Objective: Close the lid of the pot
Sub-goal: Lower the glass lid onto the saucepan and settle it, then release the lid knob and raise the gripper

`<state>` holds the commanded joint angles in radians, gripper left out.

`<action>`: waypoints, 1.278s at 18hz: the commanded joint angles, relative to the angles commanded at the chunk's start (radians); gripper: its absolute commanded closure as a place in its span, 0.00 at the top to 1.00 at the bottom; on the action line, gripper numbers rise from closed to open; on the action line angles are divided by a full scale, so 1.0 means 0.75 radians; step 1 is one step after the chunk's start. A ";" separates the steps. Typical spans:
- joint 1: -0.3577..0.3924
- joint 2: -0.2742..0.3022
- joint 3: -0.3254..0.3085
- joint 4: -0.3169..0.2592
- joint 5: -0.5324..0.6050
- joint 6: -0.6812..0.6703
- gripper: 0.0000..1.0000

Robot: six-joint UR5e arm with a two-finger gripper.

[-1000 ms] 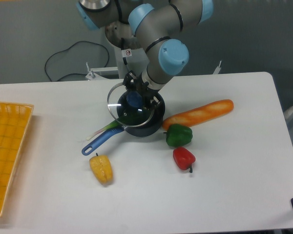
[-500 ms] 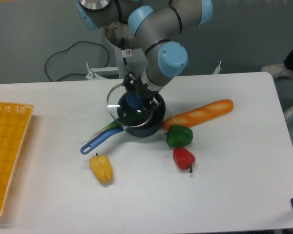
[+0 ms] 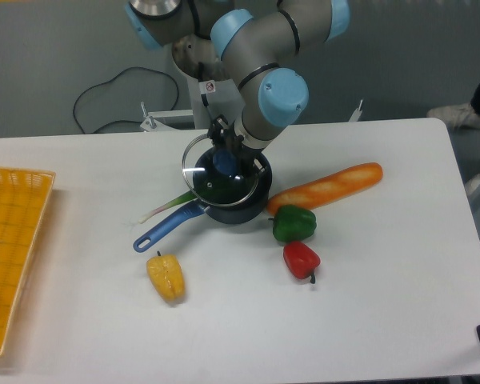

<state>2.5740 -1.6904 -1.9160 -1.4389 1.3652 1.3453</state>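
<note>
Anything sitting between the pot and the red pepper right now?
Yes. In the fixed camera view, the green pepper lies between the pot and the red pepper, just below the baguette.

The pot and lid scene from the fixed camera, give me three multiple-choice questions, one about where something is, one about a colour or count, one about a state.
1. Where does the yellow pepper lie?
A. Near the front of the table, below the pot handle's tip
B. Inside the orange basket
C. Behind the baguette

2. How many peppers are on the table?
A. One
B. Three
C. Five

3. How does the lid sit now?
A. Flat on the table beside the pot
B. Held by its knob in the gripper, tilted over the pot
C. Leaning on the baguette

Answers:
1 A: it lies just below the end of the blue handle of the pot.
2 B: yellow, green pepper and red pepper.
3 B: the gripper grips the blue knob, with the lid's left rim raised off the pot.
</note>
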 joint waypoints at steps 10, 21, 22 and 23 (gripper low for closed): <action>0.008 -0.020 0.067 -0.016 0.004 -0.014 1.00; 0.012 -0.018 0.337 -0.098 0.010 0.000 1.00; 0.012 -0.018 0.364 -0.096 0.014 0.002 1.00; 0.014 -0.018 0.392 -0.094 0.041 0.004 1.00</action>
<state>2.5847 -1.7043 -1.6216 -1.5095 1.3957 1.3484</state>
